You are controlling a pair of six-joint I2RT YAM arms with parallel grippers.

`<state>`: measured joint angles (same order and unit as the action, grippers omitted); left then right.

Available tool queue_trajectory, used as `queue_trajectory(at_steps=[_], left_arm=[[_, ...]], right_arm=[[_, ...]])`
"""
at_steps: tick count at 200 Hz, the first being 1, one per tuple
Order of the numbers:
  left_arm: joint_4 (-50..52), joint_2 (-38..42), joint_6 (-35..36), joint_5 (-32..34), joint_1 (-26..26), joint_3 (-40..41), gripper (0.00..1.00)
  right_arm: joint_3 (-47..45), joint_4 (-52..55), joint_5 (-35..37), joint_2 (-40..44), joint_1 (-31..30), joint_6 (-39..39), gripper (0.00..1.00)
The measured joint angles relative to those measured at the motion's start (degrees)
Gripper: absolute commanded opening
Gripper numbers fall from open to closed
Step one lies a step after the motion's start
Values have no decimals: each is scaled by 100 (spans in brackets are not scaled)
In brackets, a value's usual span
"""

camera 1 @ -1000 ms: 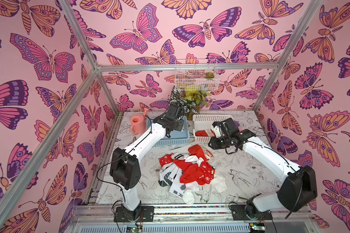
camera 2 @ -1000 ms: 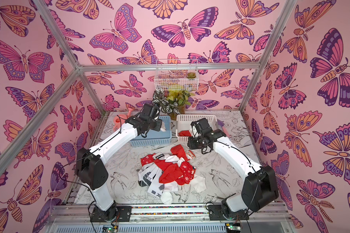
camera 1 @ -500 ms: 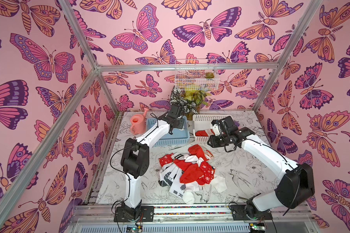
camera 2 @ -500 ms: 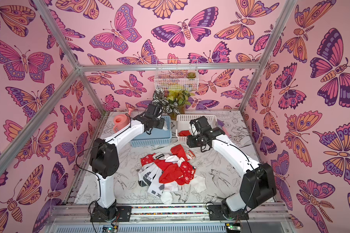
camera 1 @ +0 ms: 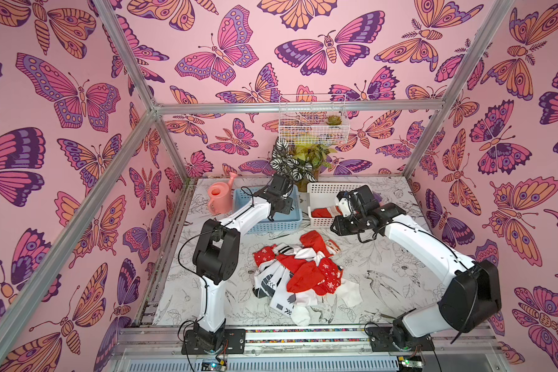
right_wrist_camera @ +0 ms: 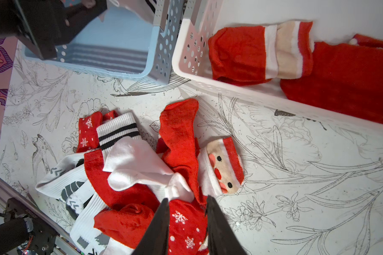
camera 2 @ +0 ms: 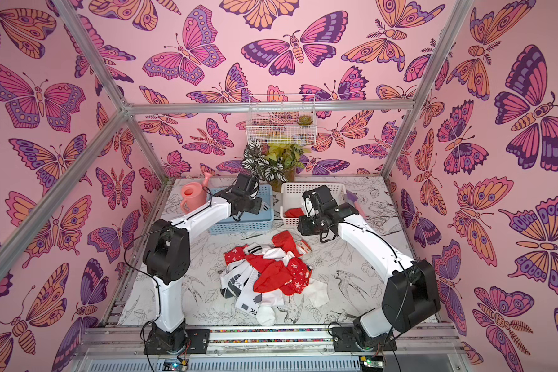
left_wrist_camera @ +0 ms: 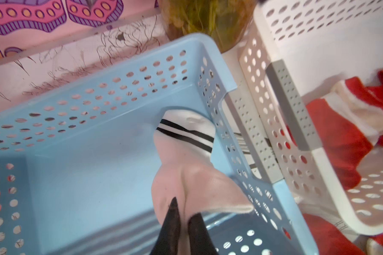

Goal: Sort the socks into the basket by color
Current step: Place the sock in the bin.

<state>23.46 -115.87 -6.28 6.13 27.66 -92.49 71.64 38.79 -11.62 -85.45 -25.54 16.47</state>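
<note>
Left pincer (left_wrist_camera: 184, 212) clamped on a white striped sock (left_wrist_camera: 186, 154), hung cuff-down straight below inside the blue basket (left_wrist_camera: 75, 154) (hard by its wall). Right pincer (right_wrist_camera: 187, 198) part-open, empty, over the sock pile (right_wrist_camera: 142, 165) on the tabletop (right_wrist_camera: 296, 176).

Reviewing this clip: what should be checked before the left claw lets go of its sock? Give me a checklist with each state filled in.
1. Grip: left claw shut on the white black-striped sock: ok.
2. Placement: that sock hangs inside the blue basket: ok.
3. Colour: no red sock visible in the blue basket: ok.
4. Other bin: white basket shows only red socks: ok.
5. Other arm: right claw open, holding nothing: ok.
</note>
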Motion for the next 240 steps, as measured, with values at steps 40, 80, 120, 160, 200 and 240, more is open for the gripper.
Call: queue_trajectory(at_steps=[40,80,120,160,200,240], left_arm=[[-7,170,-39,-13,-2,393,21],[-44,304,-44,-13,-55,544,28],[-87,415,-42,-11,-114,621,32],[-98,660,-46,-15,-129,815,43],[-87,866,-39,-17,-144,1012,45],[9,1217,-170,-90,-146,1224,45]], right_arm=[[0,0,-7,0,0,2,32],[2,0,-44,0,0,2,32],[9,2,-133,0,0,2,32],[11,4,-221,2,0,7,32],[11,59,-275,39,0,13,33],[11,142,-398,184,0,22,34]])
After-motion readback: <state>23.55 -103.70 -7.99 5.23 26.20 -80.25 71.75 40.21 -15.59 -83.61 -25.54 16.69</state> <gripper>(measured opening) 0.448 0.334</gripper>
